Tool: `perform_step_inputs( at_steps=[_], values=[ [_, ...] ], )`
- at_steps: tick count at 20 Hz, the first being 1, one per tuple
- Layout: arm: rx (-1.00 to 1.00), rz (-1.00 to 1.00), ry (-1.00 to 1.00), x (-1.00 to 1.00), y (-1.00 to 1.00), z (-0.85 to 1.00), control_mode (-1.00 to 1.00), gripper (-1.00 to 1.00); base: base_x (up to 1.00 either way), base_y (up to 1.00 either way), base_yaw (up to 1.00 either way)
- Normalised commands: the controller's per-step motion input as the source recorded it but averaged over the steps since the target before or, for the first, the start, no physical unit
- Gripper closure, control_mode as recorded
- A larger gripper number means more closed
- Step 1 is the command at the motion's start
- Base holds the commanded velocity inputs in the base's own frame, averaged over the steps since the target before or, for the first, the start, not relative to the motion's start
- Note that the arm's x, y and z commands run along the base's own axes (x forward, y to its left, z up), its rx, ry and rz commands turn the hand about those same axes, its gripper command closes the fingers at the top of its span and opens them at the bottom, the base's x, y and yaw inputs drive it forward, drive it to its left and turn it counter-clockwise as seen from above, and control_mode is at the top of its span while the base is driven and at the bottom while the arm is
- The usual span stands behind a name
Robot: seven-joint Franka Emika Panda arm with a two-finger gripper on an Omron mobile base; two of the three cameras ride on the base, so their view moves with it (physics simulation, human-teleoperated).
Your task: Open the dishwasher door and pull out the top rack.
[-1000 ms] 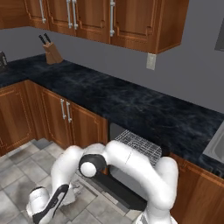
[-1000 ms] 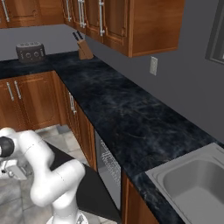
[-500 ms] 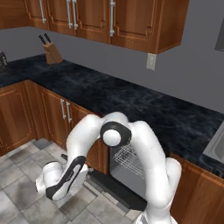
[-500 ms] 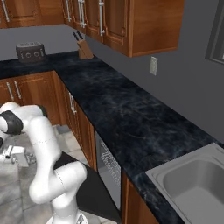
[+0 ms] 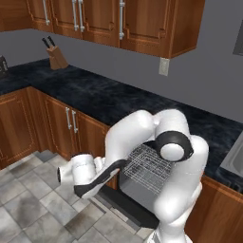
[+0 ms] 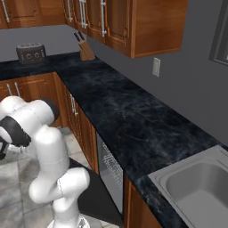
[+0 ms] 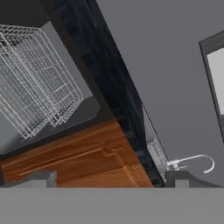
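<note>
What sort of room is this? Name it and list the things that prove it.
A home kitchen, rendered. The signs: brown wooden cabinets above and below a dark stone counter, a sink set into it, a knife block, and an open dishwasher with its wire top rack still inside.

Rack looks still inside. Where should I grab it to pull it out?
Take the top rack by its front rim wire, coming from the floor side over the lowered door. That edge faces out of the opening; the thin grid suits the open fingers.
</note>
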Motion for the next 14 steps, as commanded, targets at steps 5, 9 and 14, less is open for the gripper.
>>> perform_step_inputs(
  at_steps=[5,9,14],
  values=[
    [0.04,0.03,0.04,0.12,-0.62,0.04,-1.0,-1.0,0.0,0.0,0.0],
    [0.09,0.05,0.09,0.33,-0.51,0.0,-1.0,-1.0,0.0,0.0,0.0],
    [0.11,0.07,0.19,0.31,-0.34,-0.02,-1.0,-1.0,0.0,0.0,0.0]
  ],
)
